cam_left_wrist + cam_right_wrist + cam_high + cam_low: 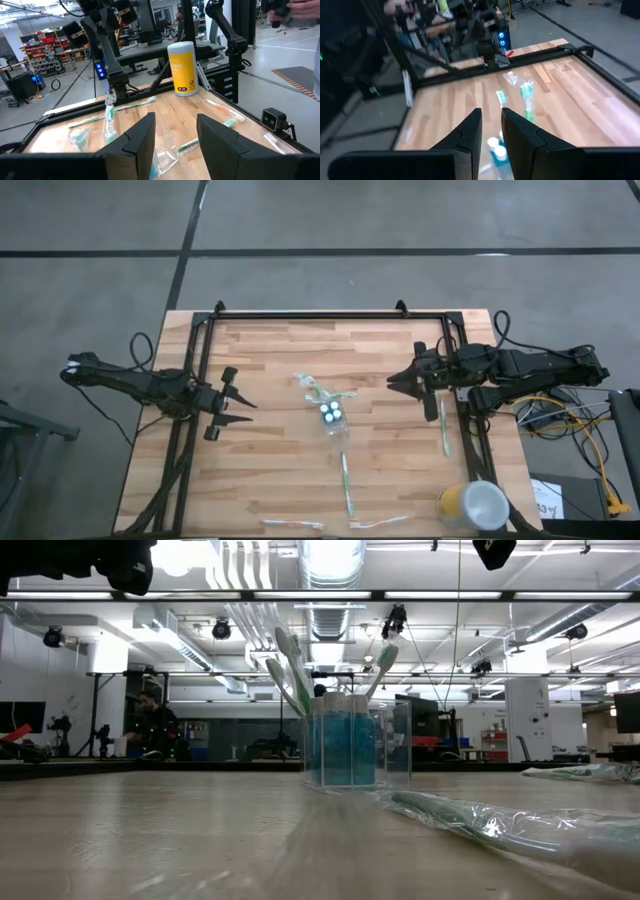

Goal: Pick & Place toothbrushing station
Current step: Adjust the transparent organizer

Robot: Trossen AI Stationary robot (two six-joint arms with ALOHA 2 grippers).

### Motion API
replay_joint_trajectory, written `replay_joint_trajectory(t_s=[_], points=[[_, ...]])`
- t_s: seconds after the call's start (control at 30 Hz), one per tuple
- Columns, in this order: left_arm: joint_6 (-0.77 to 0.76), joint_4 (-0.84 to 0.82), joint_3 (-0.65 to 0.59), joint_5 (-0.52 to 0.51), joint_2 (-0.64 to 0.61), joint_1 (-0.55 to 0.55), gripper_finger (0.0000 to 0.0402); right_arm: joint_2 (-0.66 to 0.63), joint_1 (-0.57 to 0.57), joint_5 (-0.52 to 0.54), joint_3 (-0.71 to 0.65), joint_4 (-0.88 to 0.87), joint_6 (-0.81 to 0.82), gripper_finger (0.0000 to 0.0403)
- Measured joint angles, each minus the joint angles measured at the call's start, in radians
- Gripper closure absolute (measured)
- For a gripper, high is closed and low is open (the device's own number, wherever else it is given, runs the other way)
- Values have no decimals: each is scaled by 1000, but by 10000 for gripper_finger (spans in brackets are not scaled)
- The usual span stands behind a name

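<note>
A small clear plastic cup (332, 420) stands upright on its base at the middle of the wooden table. It holds blue tubes with white round caps (331, 415) and several white-and-green toothbrushes (290, 670) that lean out over its rim. My left gripper (250, 412) hovers open to the left of the cup, pointing level at it; the cup (165, 150) shows low between its fingers. My right gripper (392, 380) hovers to the right of the cup, above table height, with only a narrow gap and nothing in it. The capped tubes (497, 147) show below its fingers.
Loose wrapped toothbrushes lie flat on the table: one (345, 485) nearer than the cup, one (443, 430) at the right rail, two (292, 525) (380, 525) along the near edge. A yellow cup with a white top (472, 505) stands at the near right corner. A black frame (330, 315) borders the table.
</note>
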Motion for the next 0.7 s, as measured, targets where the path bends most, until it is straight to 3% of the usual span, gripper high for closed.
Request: replay_joint_trajectory(t_s=[0.17, 0.47, 0.7], points=[[0, 0, 0, 0, 0, 0, 252, 10, 0, 27, 0, 0, 148, 335], [0, -1, 0, 0, 0, 0, 252, 73, 0, 69, 0, 83, 120, 335], [0, -2, 0, 0, 0, 0, 252, 170, 5, 105, 0, 103, 215, 335]])
